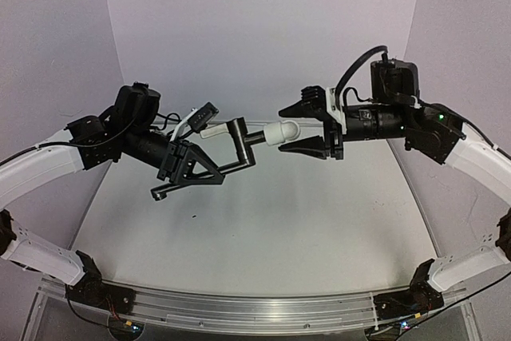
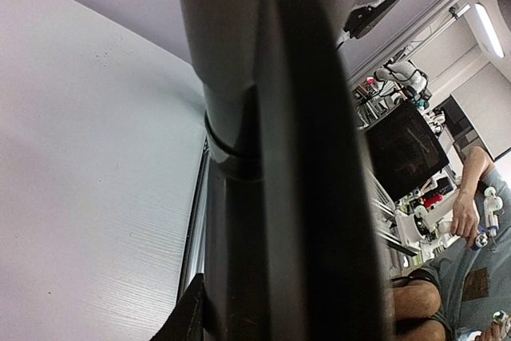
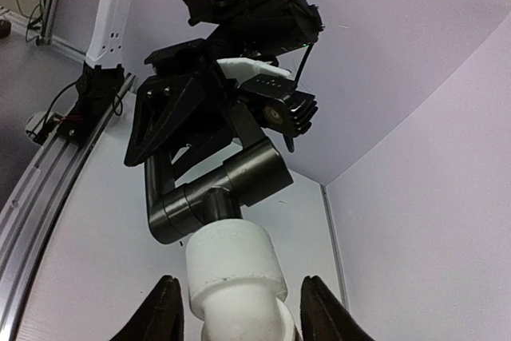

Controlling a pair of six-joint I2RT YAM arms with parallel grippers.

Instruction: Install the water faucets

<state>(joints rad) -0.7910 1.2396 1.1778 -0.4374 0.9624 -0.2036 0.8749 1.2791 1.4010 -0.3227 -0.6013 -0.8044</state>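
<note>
— Where are we holding the slim black cranked metal pipe [image 1: 238, 140]?
— We're clamping it in the left gripper [image 1: 211, 169] above the surface [image 1: 263, 237], near level, stub pointing toward the right arm.
— And the small white plastic fitting [image 1: 281, 132]?
— It's meeting that stub. The right gripper [image 1: 286, 129] is straddling it, jaws unclosed. We're joining them; next, probably, grip and push straight.

White arm links [image 1: 32, 169], black cables [image 1: 349, 72], black-fingered right hand [image 1: 289, 129].

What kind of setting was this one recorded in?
Probably a robotics lab: a walled tabletop booth, and past it, in the left wrist view, a dark monitor, another robot arm and a seated person.
</note>
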